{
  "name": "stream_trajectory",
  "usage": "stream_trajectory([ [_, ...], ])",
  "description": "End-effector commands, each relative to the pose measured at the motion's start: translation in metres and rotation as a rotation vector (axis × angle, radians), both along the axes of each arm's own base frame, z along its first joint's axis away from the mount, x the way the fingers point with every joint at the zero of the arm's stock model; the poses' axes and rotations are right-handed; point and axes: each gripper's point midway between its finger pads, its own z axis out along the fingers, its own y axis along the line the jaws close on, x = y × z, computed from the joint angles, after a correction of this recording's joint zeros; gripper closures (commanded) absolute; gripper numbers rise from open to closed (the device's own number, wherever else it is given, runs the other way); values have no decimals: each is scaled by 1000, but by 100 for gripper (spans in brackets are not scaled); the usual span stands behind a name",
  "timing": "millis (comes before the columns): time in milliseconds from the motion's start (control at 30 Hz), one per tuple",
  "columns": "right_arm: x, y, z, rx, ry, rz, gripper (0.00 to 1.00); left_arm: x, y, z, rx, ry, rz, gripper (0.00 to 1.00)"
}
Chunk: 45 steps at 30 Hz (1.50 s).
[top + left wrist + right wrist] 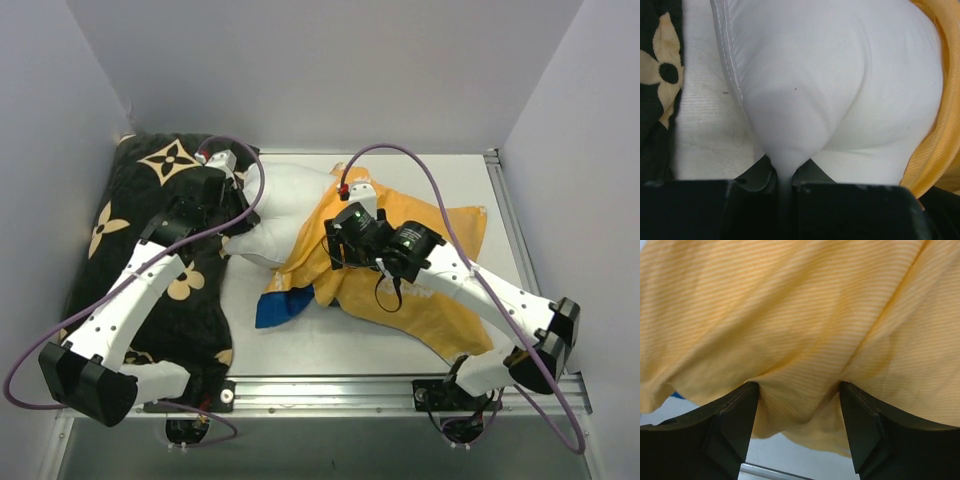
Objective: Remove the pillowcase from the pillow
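The left pincer (785, 172) is clamped tight on a pleat of the smooth, plump white pillow (840, 90). The right pincer (797, 390) stands wide, with the finely ribbed orange pillowcase (790, 305) sagging between its fingers. On the bench (330, 350), the crumpled pillowcase hides the pillow's right end. Only one blue corner of the pillowcase shows.

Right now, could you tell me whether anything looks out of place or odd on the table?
The pillowcase is rumpled: its orange side faces up, crumpled over the right end of the pillow, only a blue patch showing at its near left edge. Nothing looks torn or spilled.
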Motion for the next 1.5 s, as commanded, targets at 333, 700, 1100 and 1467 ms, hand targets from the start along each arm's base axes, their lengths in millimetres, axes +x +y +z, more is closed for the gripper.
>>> stream_trajectory([
  [333, 3, -88, 11, -26, -86, -236, 94, 50, 63, 146, -180, -330, 137, 100],
  [700, 11, -207, -46, -6, 66, -569, 100, 64, 194, 175, -286, -394, 418, 100],
  [1100, 42, -187, -3, 125, 11, -513, 98, 77, 189, 110, -190, -268, 408, 100],
  [1467, -39, -58, -72, 104, 120, -78, 100, 76, 127, 110, -76, -239, 172, 14],
])
